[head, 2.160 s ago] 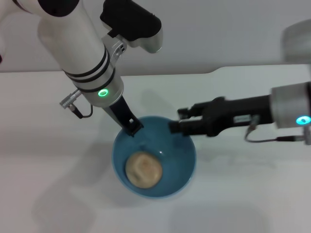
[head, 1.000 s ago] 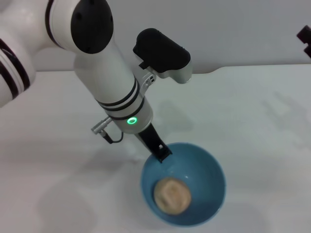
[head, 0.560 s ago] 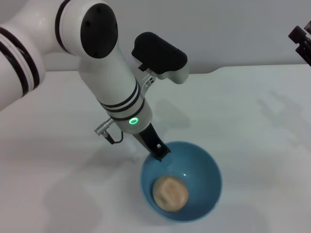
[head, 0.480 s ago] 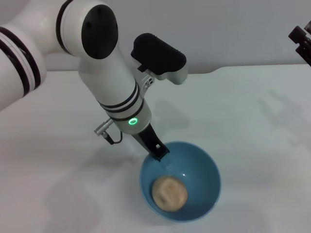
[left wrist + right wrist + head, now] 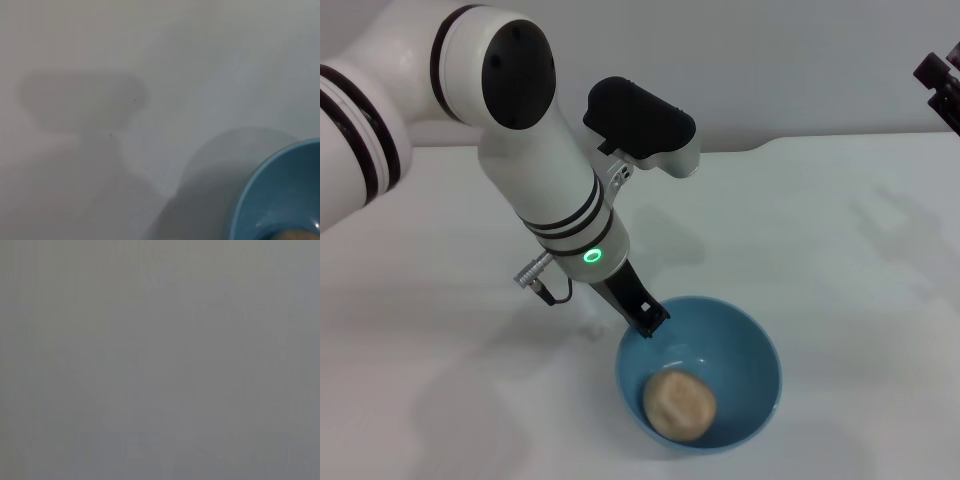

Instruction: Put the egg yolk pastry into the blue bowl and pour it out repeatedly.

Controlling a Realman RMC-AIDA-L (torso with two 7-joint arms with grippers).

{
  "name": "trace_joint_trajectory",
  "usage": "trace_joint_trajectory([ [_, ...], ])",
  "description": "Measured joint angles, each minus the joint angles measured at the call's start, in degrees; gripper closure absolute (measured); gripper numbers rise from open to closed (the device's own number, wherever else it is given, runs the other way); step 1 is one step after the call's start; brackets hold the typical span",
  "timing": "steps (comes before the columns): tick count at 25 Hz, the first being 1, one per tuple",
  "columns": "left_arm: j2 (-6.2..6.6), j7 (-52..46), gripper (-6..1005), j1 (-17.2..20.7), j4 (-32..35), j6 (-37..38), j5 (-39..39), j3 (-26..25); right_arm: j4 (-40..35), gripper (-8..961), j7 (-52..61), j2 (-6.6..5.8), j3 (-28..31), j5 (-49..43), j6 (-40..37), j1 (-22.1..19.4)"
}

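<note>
The blue bowl [image 5: 756, 362] stands upright on the white table in the head view, low and just right of centre. Inside it, on the bottom, lies the egg yolk pastry [image 5: 678, 405], a small tan ball. My left gripper [image 5: 645, 320] reaches down from the upper left and is shut on the bowl's far-left rim. In the left wrist view the bowl's rim [image 5: 260, 190] curves in at one corner, with a sliver of the pastry [image 5: 296, 235] at the edge. My right gripper [image 5: 940, 85] is raised at the far right edge, only partly in view.
The white table [image 5: 840, 250] stretches around the bowl, with a pale wall behind its far edge. The left arm's thick white body leans over the table's left and middle. The right wrist view shows only plain grey.
The right arm has drawn back from the bowl to the upper right edge. The left gripper has carried the bowl to the right and nearer, pastry still inside; over the last half second it moved slightly.
</note>
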Motion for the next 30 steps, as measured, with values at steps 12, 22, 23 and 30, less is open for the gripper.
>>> trace_joint_trajectory([
  [12, 0.50, -0.1, 830, 0.4, -2.7, 1.7, -0.1, -2.7, 1.6, 450, 0.0, -0.03, 0.4, 0.3, 0.3, 0.0],
  [22, 1.02, 6.3, 461, 4.6, -5.2, 8.4, 0.0, -16.5, 2.2, 451, -0.1, -0.16, 0.6, 0.2, 3.5, -0.5],
  [23, 0.97, 7.6, 423, 6.1, -6.3, 9.7, -0.5, -19.0, 2.3, 451, -0.2, -0.16, 0.6, 0.2, 3.8, -0.6],
  [30, 1.04, 19.5, 344, 19.9, -12.6, 25.3, -15.0, -24.9, 5.3, 451, -5.0, -0.05, 1.2, 0.5, 6.1, -0.7],
])
